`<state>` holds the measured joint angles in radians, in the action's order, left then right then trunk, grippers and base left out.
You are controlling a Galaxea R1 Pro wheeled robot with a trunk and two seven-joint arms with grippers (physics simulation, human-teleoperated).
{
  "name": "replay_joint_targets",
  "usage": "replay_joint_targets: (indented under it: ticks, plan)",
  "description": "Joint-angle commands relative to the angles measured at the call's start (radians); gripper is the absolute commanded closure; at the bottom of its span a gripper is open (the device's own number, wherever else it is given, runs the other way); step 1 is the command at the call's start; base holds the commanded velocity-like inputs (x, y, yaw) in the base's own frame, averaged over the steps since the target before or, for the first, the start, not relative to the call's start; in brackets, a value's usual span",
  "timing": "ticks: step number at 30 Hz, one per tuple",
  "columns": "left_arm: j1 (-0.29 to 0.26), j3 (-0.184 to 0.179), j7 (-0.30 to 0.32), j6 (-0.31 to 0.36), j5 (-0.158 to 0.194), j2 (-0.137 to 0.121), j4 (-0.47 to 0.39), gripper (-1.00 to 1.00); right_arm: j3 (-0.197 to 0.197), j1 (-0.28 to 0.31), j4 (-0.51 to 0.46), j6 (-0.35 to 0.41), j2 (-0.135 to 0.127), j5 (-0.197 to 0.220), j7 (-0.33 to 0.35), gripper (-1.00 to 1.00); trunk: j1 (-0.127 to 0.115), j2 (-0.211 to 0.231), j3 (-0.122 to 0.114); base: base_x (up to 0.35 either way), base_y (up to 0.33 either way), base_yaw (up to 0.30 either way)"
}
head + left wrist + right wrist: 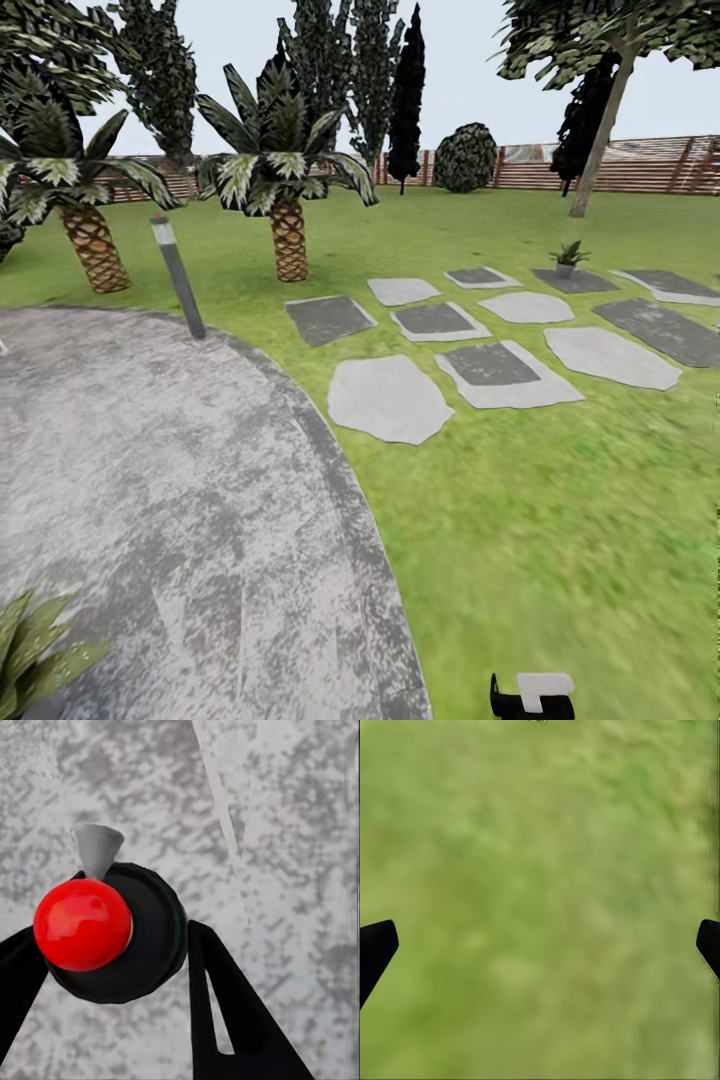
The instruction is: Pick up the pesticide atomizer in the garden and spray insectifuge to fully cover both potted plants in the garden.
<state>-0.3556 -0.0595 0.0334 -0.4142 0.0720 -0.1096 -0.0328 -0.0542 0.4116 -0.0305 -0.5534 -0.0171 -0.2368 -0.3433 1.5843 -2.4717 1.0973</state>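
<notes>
Head view: round grey patio (170, 500) fills the lower left, lawn (560, 520) the lower right. Stepping stones (390, 398) are scattered over the grass from centre out toward 3 o'clock. One potted plant (568, 258) sits on a far dark stone at about 2 o'clock — small rosette in a grey pot. A second cluster of pointed green leaves (35, 650) pokes in at the 8 o'clock corner on the patio; pot not visible, so can't confirm what it is. A grey lamp post (178, 276) leans at the patio edge near 11 o'clock, with two palm trees (285, 190) behind it. The brown slatted fence (640, 165) runs along the back, with a round shrub (466, 157) in front of it.

At 5 o'clock on the bottom edge of the head view: a black part with a pale block on top (532, 695). Looks like robot hardware; can't say which bit.

Left wrist view: the left hand (112, 967) holds the pesticide atomizer (127, 937) between its black fingers (232, 1012) — dark round body, red ball on top, grey nozzle cone pointing away. Patio paving beneath.

Right wrist view: the right hand (540, 945) is spread wide with nothing between the fingertips (375, 949); blurred grass below.
</notes>
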Motion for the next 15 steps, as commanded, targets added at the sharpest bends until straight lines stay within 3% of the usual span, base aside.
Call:
replay_joint_targets:
  ticks: [1,5,15]
  plan:
    - [0.0,-0.005,0.003,-0.003,0.008,-0.001,0.001,1.0,-0.006,0.001,0.001,-0.002,0.0,-0.011,-0.005,-1.0,0.0,0.0,0.002,0.338,0.0,-0.257]
    - [0.0,-0.005,0.005,-0.003,0.007,-0.001,0.001,1.0,-0.006,0.001,0.001,-0.002,0.0,-0.011,-0.005,-1.0,0.0,0.0,0.004,0.339,0.0,-0.152]
    - [0.0,-0.002,-0.002,-0.003,0.008,-0.006,0.001,1.0,-0.006,0.001,0.002,-0.001,-0.001,-0.013,-0.003,-1.0,0.0,0.0,0.005,0.339,0.0,-0.008]
